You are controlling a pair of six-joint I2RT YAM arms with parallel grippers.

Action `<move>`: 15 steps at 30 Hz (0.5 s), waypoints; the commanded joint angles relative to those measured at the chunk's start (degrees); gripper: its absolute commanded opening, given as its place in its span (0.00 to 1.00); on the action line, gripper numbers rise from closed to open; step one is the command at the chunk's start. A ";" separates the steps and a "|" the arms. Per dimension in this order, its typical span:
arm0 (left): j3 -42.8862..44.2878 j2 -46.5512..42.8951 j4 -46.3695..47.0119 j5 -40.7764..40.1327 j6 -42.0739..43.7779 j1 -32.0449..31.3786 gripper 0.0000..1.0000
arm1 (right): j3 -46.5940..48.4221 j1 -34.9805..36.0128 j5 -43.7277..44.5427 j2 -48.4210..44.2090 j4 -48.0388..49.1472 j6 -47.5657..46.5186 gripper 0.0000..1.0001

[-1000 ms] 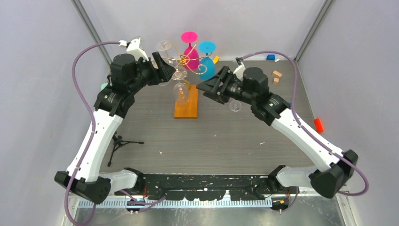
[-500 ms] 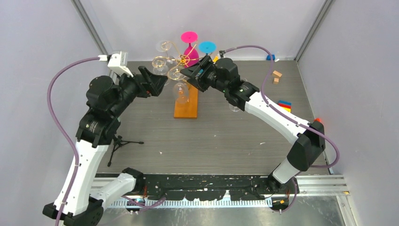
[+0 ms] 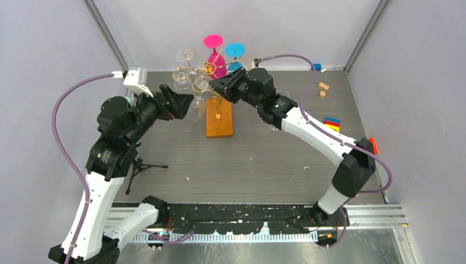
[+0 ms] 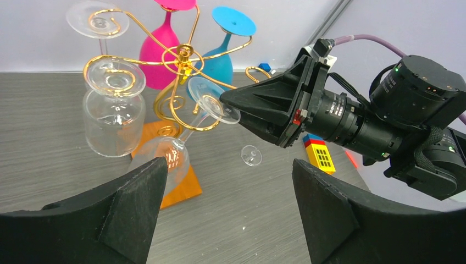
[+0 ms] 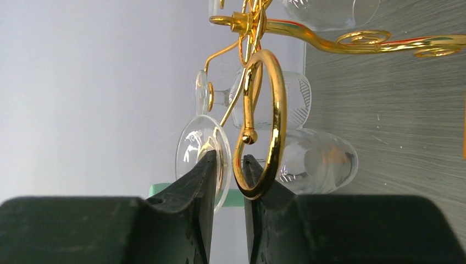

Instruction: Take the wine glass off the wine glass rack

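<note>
The wine glass rack (image 3: pixel 210 67) is gold wire with curly arms on an orange base (image 3: pixel 218 118). It also shows in the left wrist view (image 4: pixel 181 55) and the right wrist view (image 5: pixel 264 110). A clear wine glass (image 3: pixel 196 104) hangs tilted from a spiral arm, its foot (image 4: pixel 214 102) up and its bowl (image 4: pixel 165 157) down. My right gripper (image 3: pixel 214 83) is nearly shut at that foot. The foot's rim (image 5: pixel 200 148) and a gold curl sit at the narrow gap (image 5: pixel 228 157). My left gripper (image 3: pixel 186 104) is wide open (image 4: pixel 229 165), its left finger beside the bowl.
A pink glass (image 3: pixel 217 55), a blue glass (image 3: pixel 236 52) and other clear glasses (image 3: pixel 181 77) hang on the rack. Another clear glass (image 4: pixel 251 155) is on the table by the right arm. A small tripod (image 3: pixel 140 165), wooden blocks (image 3: pixel 323 87), a coloured block (image 3: pixel 331 122) and a red object (image 3: pixel 373 146) lie around.
My right arm swung in from the right until its gripper reached the rack at the glass foot. My left arm drew back left. The clear glass now hangs tilted and the rack has shifted slightly.
</note>
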 commanded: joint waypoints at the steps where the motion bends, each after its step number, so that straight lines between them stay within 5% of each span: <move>1: -0.57 -0.73 0.68 1.50 1.23 0.30 0.86 | 0.85 0.22 2.81 -0.11 6.96 -0.80 0.26; 8: -0.73 -0.69 0.43 1.51 1.41 0.30 0.87 | 0.84 0.27 2.24 -0.29 7.31 -0.85 0.25; 15: -0.85 -0.27 0.43 1.45 1.57 0.28 0.87 | -0.41 0.48 4.01 -2.35 5.64 -1.24 0.35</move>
